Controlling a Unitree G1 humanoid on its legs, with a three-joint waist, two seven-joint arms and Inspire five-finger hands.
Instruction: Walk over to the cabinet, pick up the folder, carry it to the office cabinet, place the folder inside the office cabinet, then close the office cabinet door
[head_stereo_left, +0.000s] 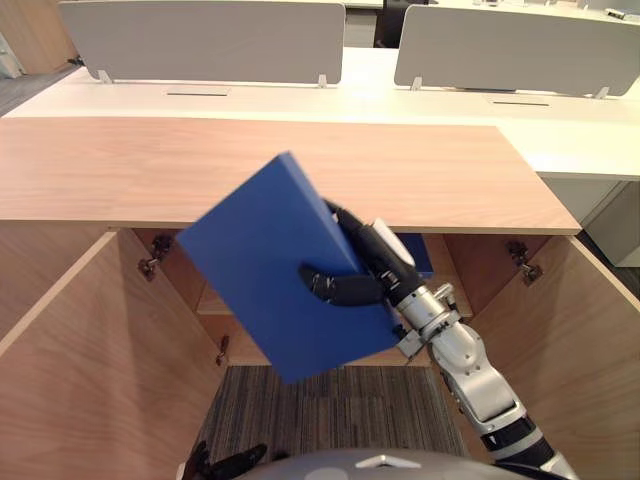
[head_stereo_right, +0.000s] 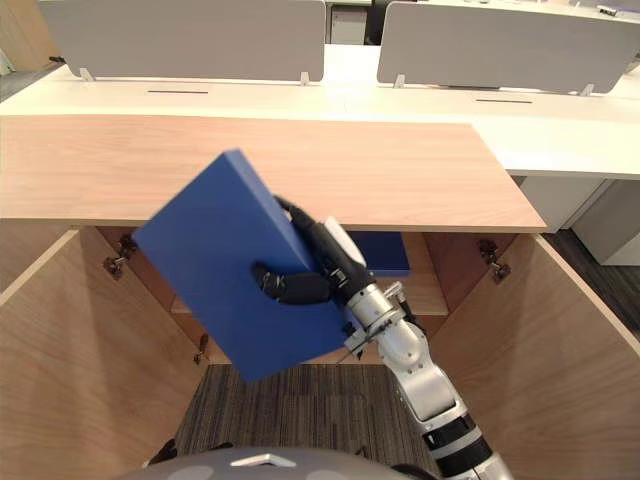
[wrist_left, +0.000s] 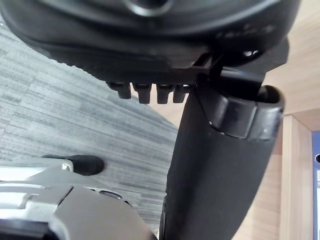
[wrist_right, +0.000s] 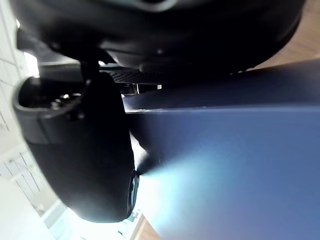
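Before open office cabinet, right hand pinches tilted blue folder.

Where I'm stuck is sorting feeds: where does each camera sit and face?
Left eye view: head, looking down at the open cabinet; right robot hand grips the folder.
Right eye view: same scene, slightly shifted.
Left wrist view: left robot hand over carpet.
Right wrist view: along the right robot hand, against the folder.
Shared: the folder, both eyes and right wrist.
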